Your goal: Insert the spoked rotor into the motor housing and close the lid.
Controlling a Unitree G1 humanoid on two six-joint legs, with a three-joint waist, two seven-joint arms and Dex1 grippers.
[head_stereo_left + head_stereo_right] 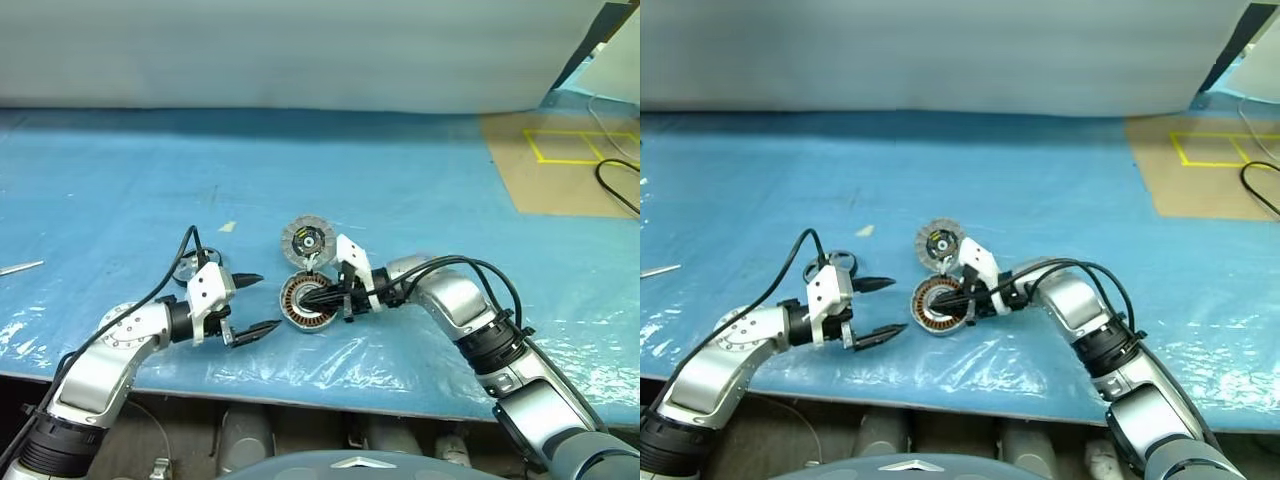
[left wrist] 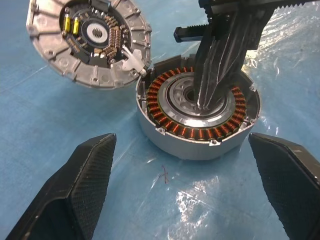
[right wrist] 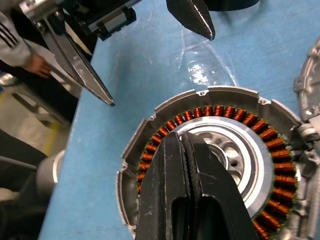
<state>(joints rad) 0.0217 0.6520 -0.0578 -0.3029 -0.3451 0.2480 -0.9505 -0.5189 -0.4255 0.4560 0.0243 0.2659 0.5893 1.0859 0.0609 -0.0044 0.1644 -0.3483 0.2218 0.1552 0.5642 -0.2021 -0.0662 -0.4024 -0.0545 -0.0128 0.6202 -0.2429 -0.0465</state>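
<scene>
The motor housing (image 1: 296, 312) sits open on the blue sheet, its copper windings (image 2: 197, 134) ringing a silvery hub. The lid (image 1: 308, 240) lies folded back just beyond it, still joined at the edge, with its pale segmented face (image 2: 90, 40) up. My right gripper (image 1: 303, 297) is shut with nothing in it, its tips (image 3: 183, 139) pointing into the hub. My left gripper (image 1: 271, 301) stands open to the housing's left, its fingers pointing toward it and apart from it. A dark-rimmed ring behind my left wrist looks like the spoked rotor (image 1: 840, 261), partly hidden.
A blue plastic sheet (image 1: 420, 190) covers the table, whose front edge runs close under both arms. At the back right are yellow tape lines (image 1: 570, 145) and a black cable (image 1: 620, 185). A person's sleeve and hand (image 3: 35, 64) are in the right wrist view.
</scene>
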